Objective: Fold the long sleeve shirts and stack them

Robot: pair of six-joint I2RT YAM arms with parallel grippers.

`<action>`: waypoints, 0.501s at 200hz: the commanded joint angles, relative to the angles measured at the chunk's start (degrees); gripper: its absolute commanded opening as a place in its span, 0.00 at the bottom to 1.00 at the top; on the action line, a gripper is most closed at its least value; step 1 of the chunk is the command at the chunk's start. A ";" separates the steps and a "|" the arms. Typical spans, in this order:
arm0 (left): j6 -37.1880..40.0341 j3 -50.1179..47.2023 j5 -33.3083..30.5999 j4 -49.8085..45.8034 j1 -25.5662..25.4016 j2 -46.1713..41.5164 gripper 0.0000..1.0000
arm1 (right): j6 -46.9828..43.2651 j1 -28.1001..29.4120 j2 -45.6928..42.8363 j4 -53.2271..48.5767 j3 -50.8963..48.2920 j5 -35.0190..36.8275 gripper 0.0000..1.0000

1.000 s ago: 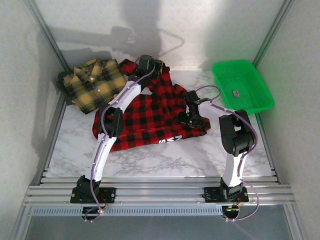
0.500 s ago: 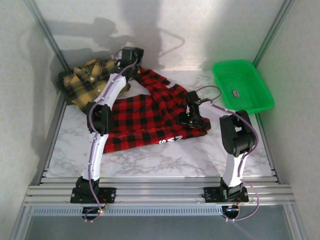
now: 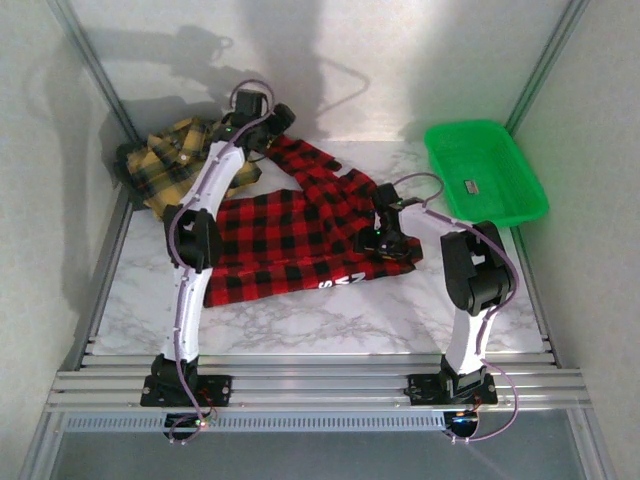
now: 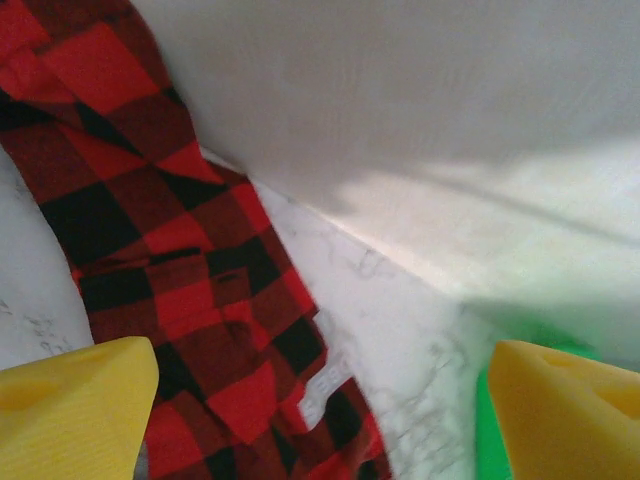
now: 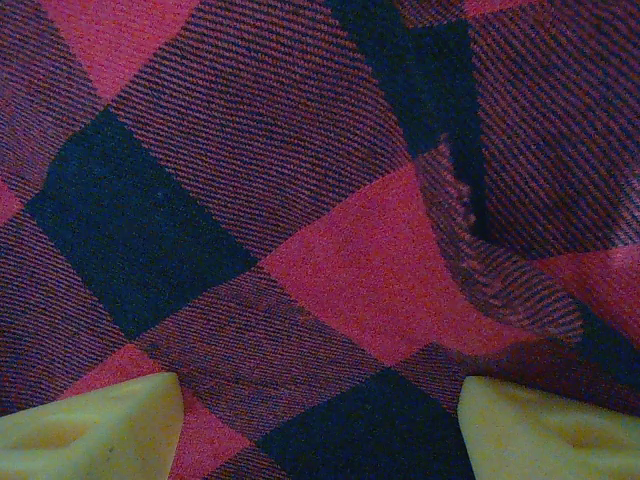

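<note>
Only one shirt is folded so far. The red-and-black shirt lies spread and rumpled across the middle of the table with its far sleeve stretched out, and the yellow-and-black shirt sits folded just off its far left corner, so one fold and the stacking are left to you. Your left claw reaches far out above the tip of that sleeve, fingers wide apart and empty. Your right claw is bent low over that shirt's right edge, fingers apart too, with cloth across the gap but apparently not pinched.

The marbled table bears a red-and-black shirt, a yellow-and-black shirt and, apparently, a green tray.
</note>
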 commanded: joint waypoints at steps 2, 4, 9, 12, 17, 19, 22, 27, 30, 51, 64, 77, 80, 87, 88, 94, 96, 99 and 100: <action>11.86 -0.37 -0.23 -2.13 -1.58 2.55 0.81 | 0.13 -0.28 -2.95 -3.81 -3.12 1.19 0.74; 12.36 -0.37 -0.25 -2.06 -1.66 2.76 0.80 | 0.19 -0.28 -3.02 -3.80 -3.24 1.12 0.74; 13.39 -0.35 -0.14 -1.76 -1.88 3.05 0.79 | 0.24 -0.28 -3.18 -3.68 -3.54 1.04 0.74; 14.00 -0.37 0.00 -1.52 -2.06 3.35 0.78 | 0.25 -0.17 -3.28 -3.66 -3.71 0.76 0.74; 15.08 -0.37 0.36 -1.02 -2.29 3.70 0.77 | 0.28 -0.12 -3.30 -3.68 -3.85 0.58 0.74; 15.56 -0.37 0.47 -0.84 -2.39 3.81 0.77 | 0.30 -0.10 -3.38 -3.64 -3.82 0.49 0.74; 16.30 -0.37 0.71 -0.54 -2.51 3.95 0.76 | 0.26 -0.08 -3.40 -3.76 -3.81 0.49 0.74; 17.60 -0.36 0.79 -0.16 -2.77 4.34 0.74 | 0.14 -0.02 -3.36 -3.91 -3.80 0.49 0.74; 18.29 -0.37 0.84 0.01 -2.87 4.55 0.73 | 0.08 0.01 -3.36 -4.03 -3.80 0.52 0.74; 22.10 -0.36 4.23 1.26 -3.05 5.82 0.68 | -0.44 0.29 -3.15 -4.95 -2.90 0.37 0.74; 24.56 -0.28 3.61 0.56 -3.07 6.62 0.65 | -0.84 0.41 -2.95 -5.67 -2.28 0.39 0.74; 26.99 -0.28 4.52 0.08 -3.05 7.22 0.63 | -1.22 0.52 -2.75 -6.47 -1.41 0.27 0.74; 27.48 -0.27 4.52 -0.12 -3.06 7.36 0.63 | -1.38 0.51 -2.77 -6.70 -1.23 0.28 0.74; 28.58 -0.30 4.04 -0.42 -3.07 7.72 0.63 | -1.63 0.58 -2.72 -6.98 -1.00 0.17 0.74; 28.64 -0.29 3.95 -0.43 -3.07 7.84 0.63 | -1.66 0.59 -2.73 -7.06 -0.95 0.17 0.74; 29.31 -0.24 4.03 -0.55 -2.92 8.12 0.63 | -1.86 0.62 -2.73 -7.43 -0.82 0.24 0.74; 29.42 -0.27 4.11 -0.61 -2.90 8.30 0.63 | -1.86 0.67 -2.73 -7.56 -0.78 0.20 0.74; 29.54 -0.28 4.17 -0.63 -2.77 8.49 0.63 | -1.93 0.61 -2.73 -7.68 -0.74 0.22 0.74; 29.56 -0.24 4.11 -0.67 -2.74 8.53 0.62 | -1.94 0.65 -2.77 -7.76 -0.74 0.20 0.74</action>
